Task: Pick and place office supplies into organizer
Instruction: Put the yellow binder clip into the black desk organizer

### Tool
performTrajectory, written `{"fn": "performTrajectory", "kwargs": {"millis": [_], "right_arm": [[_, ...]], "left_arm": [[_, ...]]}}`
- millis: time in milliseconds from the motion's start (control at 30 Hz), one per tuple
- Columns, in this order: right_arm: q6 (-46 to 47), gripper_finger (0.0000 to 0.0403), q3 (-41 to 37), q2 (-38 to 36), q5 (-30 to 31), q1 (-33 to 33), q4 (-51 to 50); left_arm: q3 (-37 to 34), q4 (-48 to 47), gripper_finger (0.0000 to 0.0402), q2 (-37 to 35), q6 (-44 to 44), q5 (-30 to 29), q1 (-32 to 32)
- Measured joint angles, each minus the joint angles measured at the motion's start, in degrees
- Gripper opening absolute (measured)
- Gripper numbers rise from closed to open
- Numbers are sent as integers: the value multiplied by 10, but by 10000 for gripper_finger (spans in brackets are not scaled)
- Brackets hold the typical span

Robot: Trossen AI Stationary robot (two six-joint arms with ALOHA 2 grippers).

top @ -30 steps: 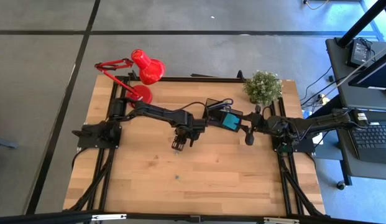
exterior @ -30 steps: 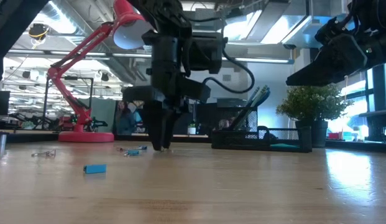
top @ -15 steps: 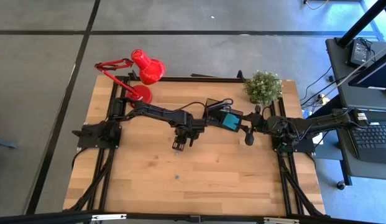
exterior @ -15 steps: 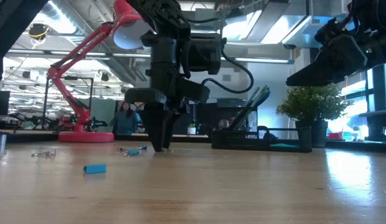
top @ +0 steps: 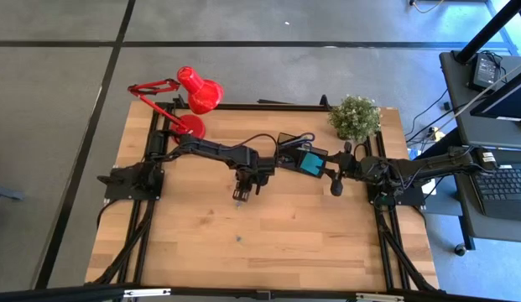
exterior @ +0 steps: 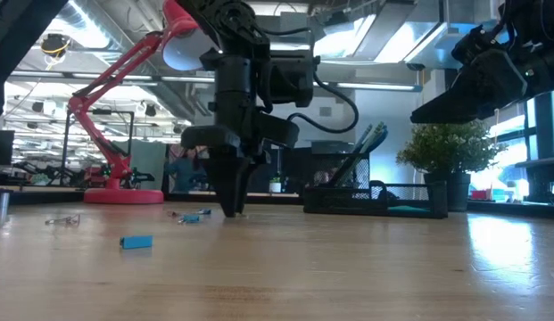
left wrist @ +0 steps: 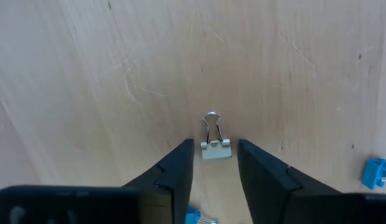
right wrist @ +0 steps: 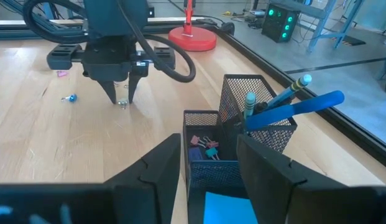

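A small pale binder clip (left wrist: pixel 215 149) lies flat on the wooden table, its wire handles pointing away from my left gripper (left wrist: pixel 215 144). That gripper (top: pixel 240 195) points straight down near the table's middle, open. Its two fingers stand on either side of the clip's body with a narrow gap on each side. The black mesh organizer (top: pixel 295 153) stands at the far right of centre and holds a teal sticky-note pad (top: pixel 310 163), pencils and blue-handled scissors (right wrist: pixel 292 106). My right gripper (top: pixel 336 186) waits open beside the organizer, above the table.
A red desk lamp (top: pixel 191 99) stands at the far left and a potted plant (top: pixel 355 117) at the far right. More small clips lie about: a blue one (left wrist: pixel 374 172) close by, another blue bit (exterior: pixel 136 241) nearer the front, others (exterior: pixel 62 218) to the left.
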Motion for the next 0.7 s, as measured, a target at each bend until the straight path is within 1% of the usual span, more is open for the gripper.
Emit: {"fn": "performTrajectory", "kwargs": {"millis": [167,367,500,700], "right_arm": [[0,162,0,0,0,0,0],[-1,162,0,0,0,0,0],[-2,162,0,0,0,0,0],[-14,162,0,0,0,0,0]], "left_arm": [[0,1,90,0,1,-1,0],[-1,6,65,0,20,-1,0],[-2,8,57,0,27,-1,0],[-3,13,57,-10,44,-1,1]]}}
